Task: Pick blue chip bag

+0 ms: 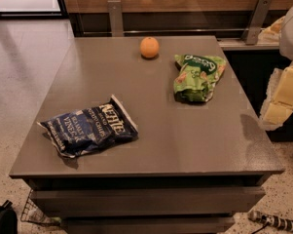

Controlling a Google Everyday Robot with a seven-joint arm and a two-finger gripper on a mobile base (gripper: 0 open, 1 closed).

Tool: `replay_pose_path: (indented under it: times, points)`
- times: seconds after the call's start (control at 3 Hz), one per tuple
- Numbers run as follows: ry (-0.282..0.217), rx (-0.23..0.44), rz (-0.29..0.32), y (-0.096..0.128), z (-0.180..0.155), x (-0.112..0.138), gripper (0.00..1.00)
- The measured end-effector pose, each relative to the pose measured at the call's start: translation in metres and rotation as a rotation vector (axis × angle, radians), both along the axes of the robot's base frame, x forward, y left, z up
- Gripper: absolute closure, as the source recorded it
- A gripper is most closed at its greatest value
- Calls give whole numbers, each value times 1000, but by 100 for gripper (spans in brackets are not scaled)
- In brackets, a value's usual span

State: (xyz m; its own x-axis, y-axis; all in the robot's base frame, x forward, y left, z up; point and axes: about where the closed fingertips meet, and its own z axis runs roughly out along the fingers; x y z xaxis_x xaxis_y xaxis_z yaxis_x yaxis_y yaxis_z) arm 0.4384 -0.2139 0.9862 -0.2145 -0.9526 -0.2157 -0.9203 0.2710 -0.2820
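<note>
The blue chip bag (89,127) is a crinkled dark navy foil bag with white "Kettle" lettering. It lies flat on the grey table (151,140), near the front left. My gripper (281,97) shows as white and pale yellow parts at the right edge of the camera view, beyond the table's right side. It is far to the right of the blue bag and touches nothing on the table.
A green snack bag (198,77) lies at the back right of the table. An orange (149,47) sits at the back middle. A wood-panelled wall with metal brackets (115,17) runs behind. Speckled floor lies to the left, and a wire object (34,213) is under the front left corner.
</note>
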Motion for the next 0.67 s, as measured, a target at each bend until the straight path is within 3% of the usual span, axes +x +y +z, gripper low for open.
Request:
replay_pose_path:
  times: [0.67]
  points:
    - [-12,32,32,10,-1,5,0]
